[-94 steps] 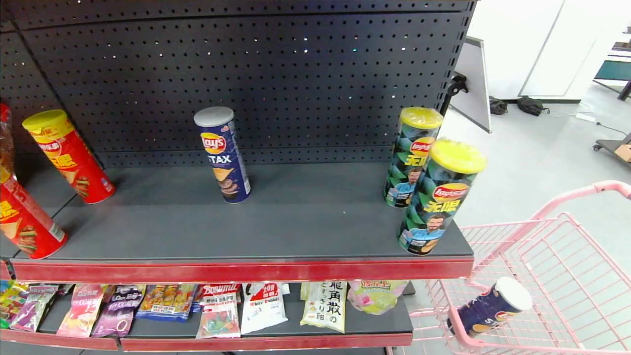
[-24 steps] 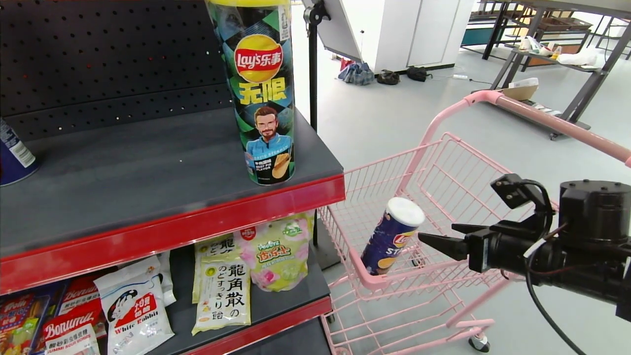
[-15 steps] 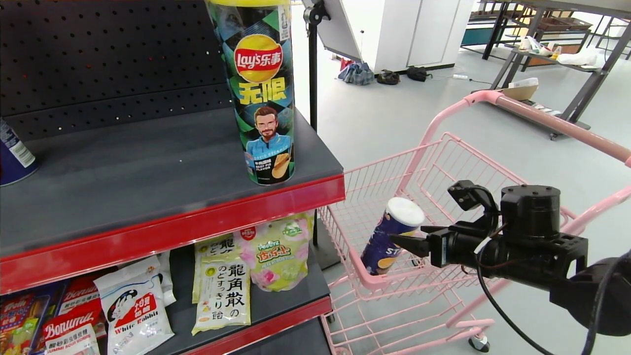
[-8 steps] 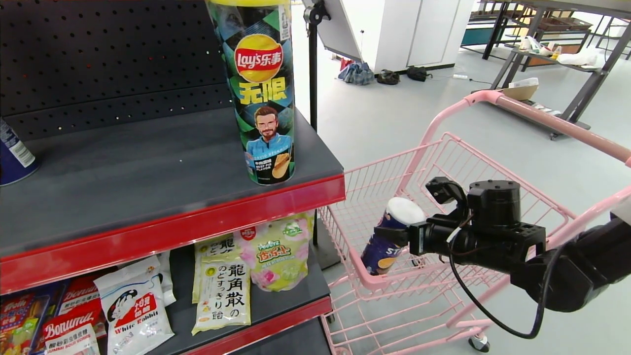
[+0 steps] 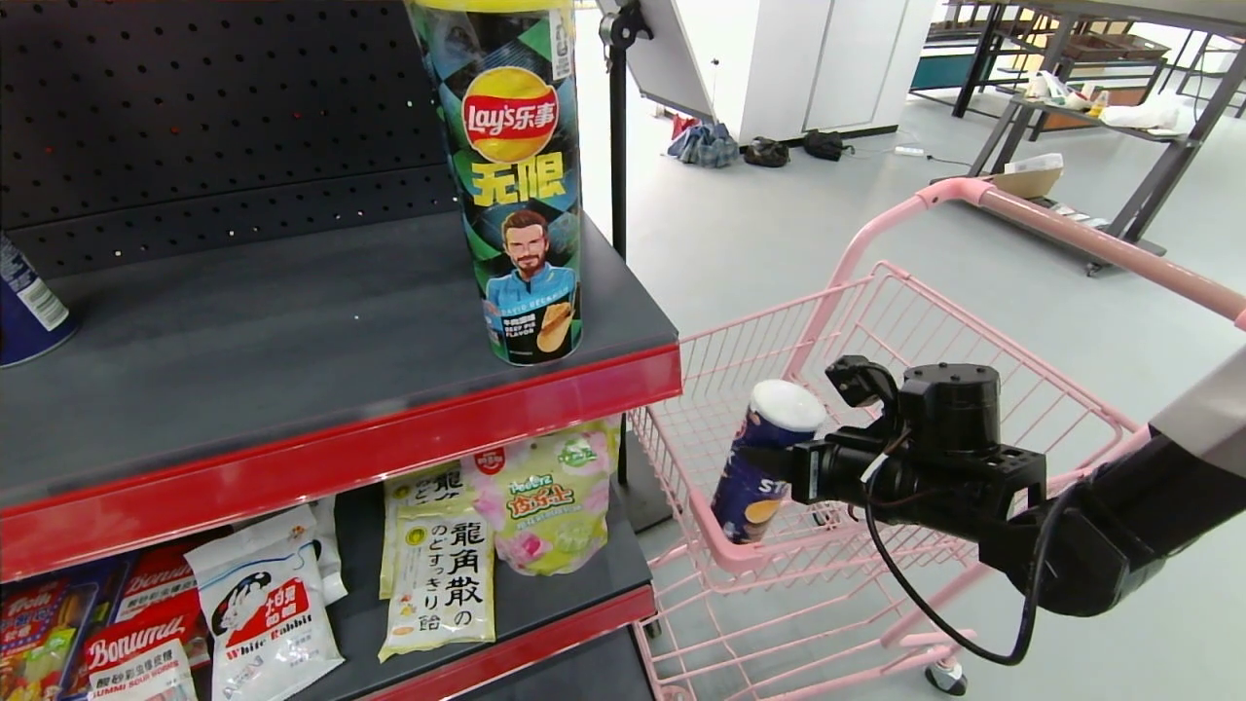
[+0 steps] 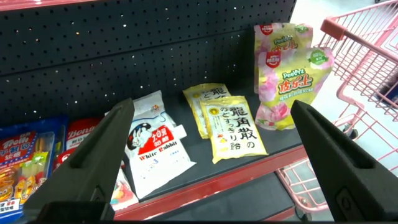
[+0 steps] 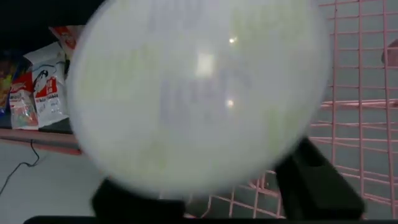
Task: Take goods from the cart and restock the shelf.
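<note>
A blue chip can [image 5: 754, 477] with a white lid stands tilted in the front corner of the pink cart [image 5: 881, 248]. My right gripper [image 5: 757, 458] is inside the cart, shut on the can's upper body just under the lid. The white lid [image 7: 199, 93] sits right before the right wrist camera, with a dark finger [image 7: 317, 180] beside it. The upper shelf [image 5: 292, 350] carries a tall green chip can [image 5: 516, 195] near its right end and another blue can [image 5: 24, 302] at the far left. My left gripper [image 6: 212, 104] hangs open before the lower shelf.
The lower shelf [image 5: 545, 604] holds several snack bags, among them a white one [image 6: 152, 149] and a yellow one [image 6: 233, 127]. A pole with a board stands behind the shelf's right end. Open grey floor lies right of the cart, tables farther back.
My right arm came in from the right into the cart and its fingers closed around the blue can. The can now stands more upright and slightly left. The head view turned from shelf to cart earlier.
</note>
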### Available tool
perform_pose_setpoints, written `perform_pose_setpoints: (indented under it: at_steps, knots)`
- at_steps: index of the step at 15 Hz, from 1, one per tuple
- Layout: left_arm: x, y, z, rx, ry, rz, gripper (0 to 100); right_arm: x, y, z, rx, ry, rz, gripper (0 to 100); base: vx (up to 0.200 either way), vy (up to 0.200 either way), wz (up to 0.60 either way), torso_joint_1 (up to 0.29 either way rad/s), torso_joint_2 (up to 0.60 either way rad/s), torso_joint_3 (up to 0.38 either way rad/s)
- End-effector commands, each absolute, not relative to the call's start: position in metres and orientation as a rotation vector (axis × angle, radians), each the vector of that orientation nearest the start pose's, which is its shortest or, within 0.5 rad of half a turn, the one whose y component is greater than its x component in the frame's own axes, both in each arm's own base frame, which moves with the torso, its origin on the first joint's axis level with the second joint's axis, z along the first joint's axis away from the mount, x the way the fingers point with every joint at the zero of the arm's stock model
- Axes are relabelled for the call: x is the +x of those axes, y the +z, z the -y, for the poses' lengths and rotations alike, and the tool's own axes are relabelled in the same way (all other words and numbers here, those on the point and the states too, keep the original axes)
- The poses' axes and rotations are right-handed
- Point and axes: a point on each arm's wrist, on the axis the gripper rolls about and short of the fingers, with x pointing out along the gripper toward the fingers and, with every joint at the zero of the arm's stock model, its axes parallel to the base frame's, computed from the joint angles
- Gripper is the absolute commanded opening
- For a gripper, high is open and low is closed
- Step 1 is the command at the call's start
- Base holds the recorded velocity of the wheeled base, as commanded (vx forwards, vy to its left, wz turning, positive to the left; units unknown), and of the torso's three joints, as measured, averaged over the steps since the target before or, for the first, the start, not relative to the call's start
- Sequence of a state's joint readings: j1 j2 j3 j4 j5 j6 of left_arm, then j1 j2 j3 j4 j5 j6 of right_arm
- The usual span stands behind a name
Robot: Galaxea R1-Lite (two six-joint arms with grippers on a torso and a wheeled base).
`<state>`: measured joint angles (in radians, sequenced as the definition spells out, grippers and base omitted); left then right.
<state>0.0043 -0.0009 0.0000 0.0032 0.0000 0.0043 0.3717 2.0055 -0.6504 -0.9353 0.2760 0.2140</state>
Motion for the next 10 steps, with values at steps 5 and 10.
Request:
perform_pose_setpoints:
  at_steps: [5,10]
  knots:
    - [-0.023,0.075,0.000,0.005,0.005,-0.003,100,0.312,0.115,-0.126,0.179,0.567,-0.338,0,0.000,0.000,0.00,0.000,0.00,0.000]
    - [-0.023,0.075,0.000,0.005,0.003,-0.003,100,0.275,0.254,-0.083,0.108,0.481,-0.133,0,0.000,0.000,0.00,0.000,0.00,0.000]
